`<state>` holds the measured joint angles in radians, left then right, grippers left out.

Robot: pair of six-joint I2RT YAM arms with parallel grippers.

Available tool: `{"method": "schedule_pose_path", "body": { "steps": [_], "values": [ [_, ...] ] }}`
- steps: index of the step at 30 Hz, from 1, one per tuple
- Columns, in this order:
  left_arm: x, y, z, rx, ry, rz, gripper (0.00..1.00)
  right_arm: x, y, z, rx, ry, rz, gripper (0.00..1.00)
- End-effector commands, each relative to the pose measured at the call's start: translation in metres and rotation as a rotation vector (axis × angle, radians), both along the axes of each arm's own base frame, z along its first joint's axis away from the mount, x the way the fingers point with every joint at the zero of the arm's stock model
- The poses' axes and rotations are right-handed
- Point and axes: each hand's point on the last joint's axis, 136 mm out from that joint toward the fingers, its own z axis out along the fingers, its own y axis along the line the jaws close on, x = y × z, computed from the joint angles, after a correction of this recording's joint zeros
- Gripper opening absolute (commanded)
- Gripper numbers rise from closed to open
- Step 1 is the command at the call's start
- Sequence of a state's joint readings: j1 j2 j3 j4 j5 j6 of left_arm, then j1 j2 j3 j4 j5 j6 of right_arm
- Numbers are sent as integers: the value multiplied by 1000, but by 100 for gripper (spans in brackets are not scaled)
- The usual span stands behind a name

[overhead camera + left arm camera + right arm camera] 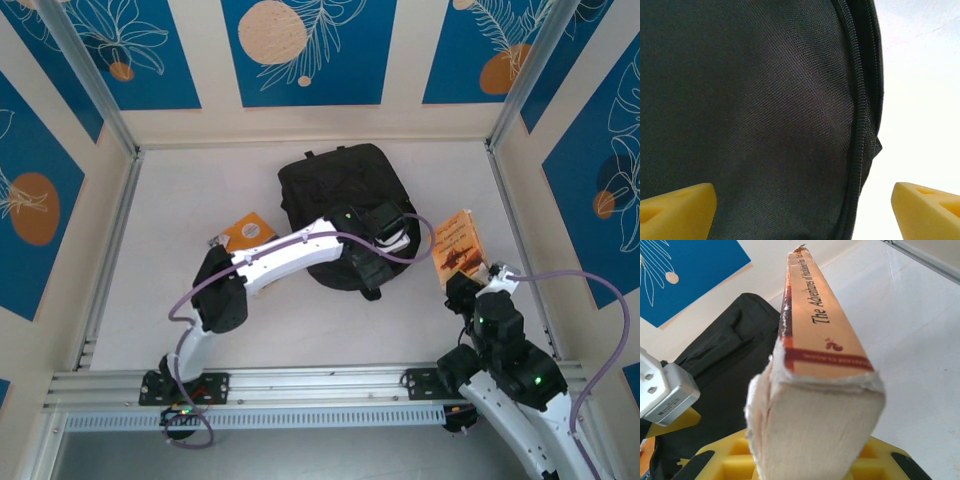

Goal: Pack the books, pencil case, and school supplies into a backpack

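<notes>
The black backpack (335,195) lies at the middle back of the table. My left gripper (802,212) hovers close over its near right edge, jaws open wide with nothing between them; below it are black fabric and a zipper line (856,125). My right gripper (463,288) is shut on an orange book (815,390), holding it up spine-side on, just right of the backpack (725,350). A second orange book (247,230) lies flat on the table left of the backpack, partly under the left arm.
White walls and metal frame posts (515,210) close in the table on three sides. The left arm (285,255) stretches across the middle. Bare white tabletop (330,330) lies in front of the backpack.
</notes>
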<state>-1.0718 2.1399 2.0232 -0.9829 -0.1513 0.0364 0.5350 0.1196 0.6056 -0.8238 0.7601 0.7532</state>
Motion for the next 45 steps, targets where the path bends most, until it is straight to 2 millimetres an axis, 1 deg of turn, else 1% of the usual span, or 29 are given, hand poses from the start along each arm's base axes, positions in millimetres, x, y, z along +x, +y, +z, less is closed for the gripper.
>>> {"method": "schedule_pose_path", "body": {
  "steps": [1, 4, 5, 7, 9, 10, 11, 12, 14, 17, 22, 26, 29, 31, 35, 38, 41, 43, 45],
  "values": [
    [-3, -1, -9, 38, 17, -16, 86, 4, -4, 10, -8, -59, -24, 0],
    [1, 0, -15, 53, 17, -9, 71, 6, -2, 8, -8, -58, -19, 0],
    [3, 2, -17, 55, 19, -2, 63, 6, -2, 8, -8, -60, -17, 0],
    [8, 3, -17, 47, 26, 13, 41, 6, -1, 9, -13, -64, -10, 0],
    [14, 6, -12, 20, 42, 40, 20, 7, 0, 10, -13, -69, -7, 0],
    [16, 6, -7, 1, 51, 49, 11, 7, 1, 10, -12, -70, -1, 0],
    [17, 5, 1, -30, 59, 56, 4, 8, 3, 10, -12, -70, 8, 0],
    [18, 4, 11, -71, 66, 59, 0, 8, 5, 11, -9, -71, 17, 0],
    [18, 0, 29, -142, 76, 53, 0, 9, 7, 11, -7, -66, 28, 0],
    [26, 0, 58, -222, 52, 61, 0, 11, 11, 13, -4, -52, 43, 0],
    [52, 16, 106, -337, -5, 157, 0, 13, 20, 23, -10, -46, 88, 0],
    [75, 33, 146, -463, -46, 252, 0, 10, 13, 39, -31, -65, 68, 0],
    [88, 39, 171, -549, -80, 289, 0, 10, 14, 42, -20, -49, 69, 0],
    [94, 37, 181, -585, -97, 287, 0, 11, 24, 39, 26, -30, 107, 0],
    [97, 25, 198, -643, -93, 241, 0, 12, 63, 30, 222, 34, 240, 0],
    [99, 17, 214, -687, -104, 211, 0, 10, 81, 23, 357, 100, 276, 0],
    [99, 10, 229, -738, -115, 186, 0, 5, 95, 19, 458, 149, 322, 0],
    [98, 4, 236, -773, -108, 169, 0, 5, 105, 13, 540, 180, 342, 0],
    [97, -3, 239, -797, -90, 150, 0, 8, 119, 8, 632, 198, 378, 0]
  ]
}}
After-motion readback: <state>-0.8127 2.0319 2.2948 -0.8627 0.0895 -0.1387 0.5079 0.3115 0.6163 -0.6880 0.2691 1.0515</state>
